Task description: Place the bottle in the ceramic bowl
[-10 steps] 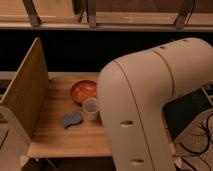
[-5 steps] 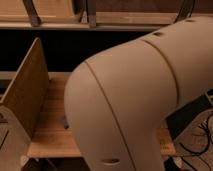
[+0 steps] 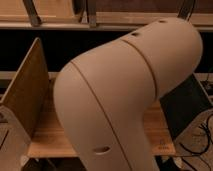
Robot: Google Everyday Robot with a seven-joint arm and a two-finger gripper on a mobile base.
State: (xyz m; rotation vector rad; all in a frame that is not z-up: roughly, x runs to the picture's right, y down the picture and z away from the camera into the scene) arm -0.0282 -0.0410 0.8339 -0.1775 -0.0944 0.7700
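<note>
Far left: slanted wooden side panel (image 3: 26, 95) rising from a light wood table (image 3: 50, 140); a bare strip of tabletop shows beside it. Centre to right: robot arm (image 3: 130, 95), a big beige elbow shell, fills most of the view and blocks the middle of the table. Small dark holes on its upper right and one slot low on the shell. Right: more tabletop edge, dark panel behind, cables (image 3: 202, 137) at the lower right. Top: shelf rail with metal struts. Gripper out of sight, state cannot tell. Bottle and bowl hidden behind the arm, position cannot tell.
</note>
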